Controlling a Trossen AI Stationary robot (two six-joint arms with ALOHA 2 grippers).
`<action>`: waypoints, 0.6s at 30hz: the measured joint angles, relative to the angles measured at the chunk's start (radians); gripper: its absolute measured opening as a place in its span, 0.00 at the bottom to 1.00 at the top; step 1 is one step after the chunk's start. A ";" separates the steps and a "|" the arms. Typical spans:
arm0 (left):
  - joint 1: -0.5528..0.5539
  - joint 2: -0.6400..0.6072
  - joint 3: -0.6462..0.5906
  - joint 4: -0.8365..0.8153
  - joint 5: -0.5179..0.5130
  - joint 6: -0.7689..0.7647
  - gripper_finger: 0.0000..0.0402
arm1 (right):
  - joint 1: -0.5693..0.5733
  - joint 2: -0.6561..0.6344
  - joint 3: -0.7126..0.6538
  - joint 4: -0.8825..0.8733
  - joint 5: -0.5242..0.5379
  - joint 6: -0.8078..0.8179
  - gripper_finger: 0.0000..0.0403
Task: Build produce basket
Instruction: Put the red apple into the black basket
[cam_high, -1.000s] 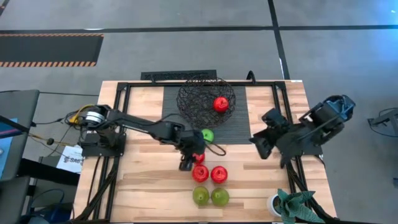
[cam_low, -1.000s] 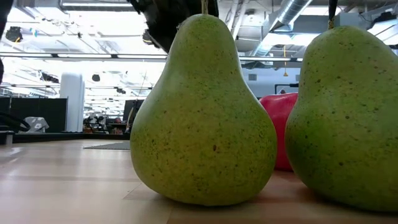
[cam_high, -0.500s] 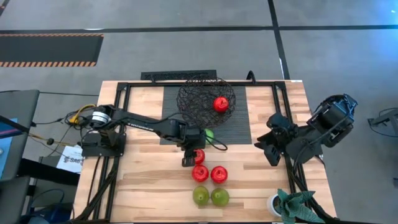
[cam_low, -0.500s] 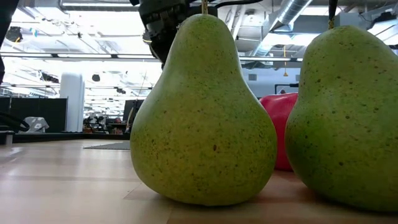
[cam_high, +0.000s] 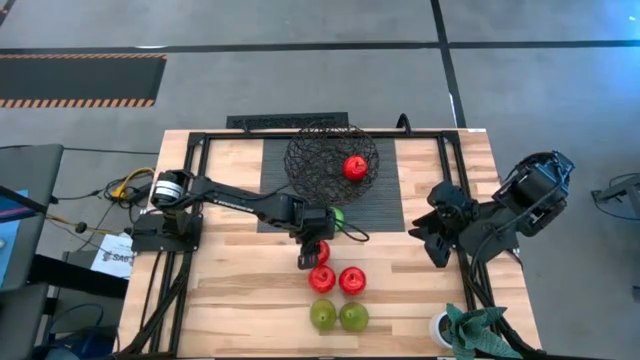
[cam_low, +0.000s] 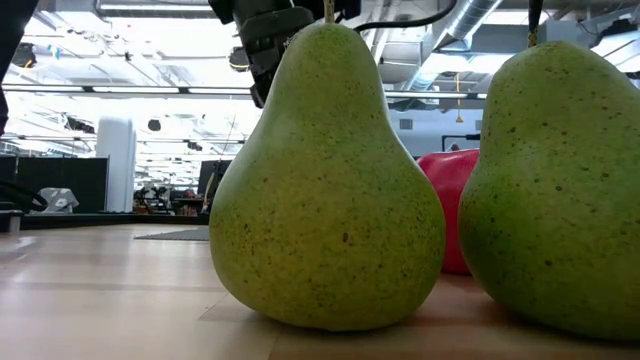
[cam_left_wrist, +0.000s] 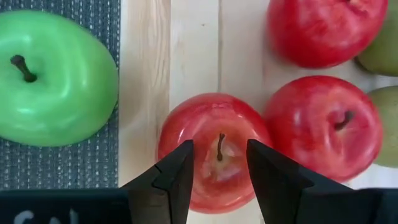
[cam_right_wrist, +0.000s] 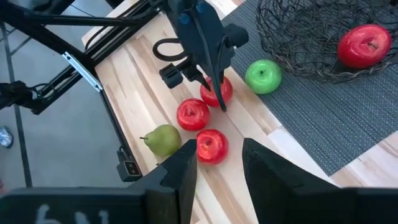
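Note:
My left gripper (cam_high: 308, 258) is open and points down over a red apple (cam_left_wrist: 214, 149) on the wood. Its fingers stand above the apple, on either side of the stem. Two more red apples (cam_high: 321, 279) (cam_high: 351, 279) and two yellow-green pears (cam_high: 322, 315) (cam_high: 353, 317) stand nearer the near edge. A green apple (cam_left_wrist: 56, 78) lies on the dark mat, half under the left arm in the high view. The black wire basket (cam_high: 312, 160) holds one red apple (cam_high: 353, 167). My right gripper (cam_right_wrist: 219, 163) is open and empty at the right.
The dark ribbed mat (cam_high: 385, 200) lies under the basket at the table's far middle. A small potted plant (cam_high: 468, 330) stands at the near right corner. Bare wood lies at the near left. In the low view the two pears (cam_low: 330, 190) (cam_low: 560, 190) fill the picture.
My left gripper has come down a little over the red apple. My right arm has barely moved. The fruits have not moved.

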 joint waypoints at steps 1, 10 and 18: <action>0.000 0.001 0.000 0.009 0.002 -0.002 0.35 | 0.000 0.000 0.000 0.000 0.000 0.000 0.37; 0.009 0.002 -0.006 0.027 -0.013 -0.014 0.35 | 0.000 0.000 0.000 0.000 0.000 0.013 0.37; 0.011 0.003 -0.010 0.033 -0.097 -0.066 0.19 | 0.000 0.002 0.000 0.000 0.000 0.025 0.33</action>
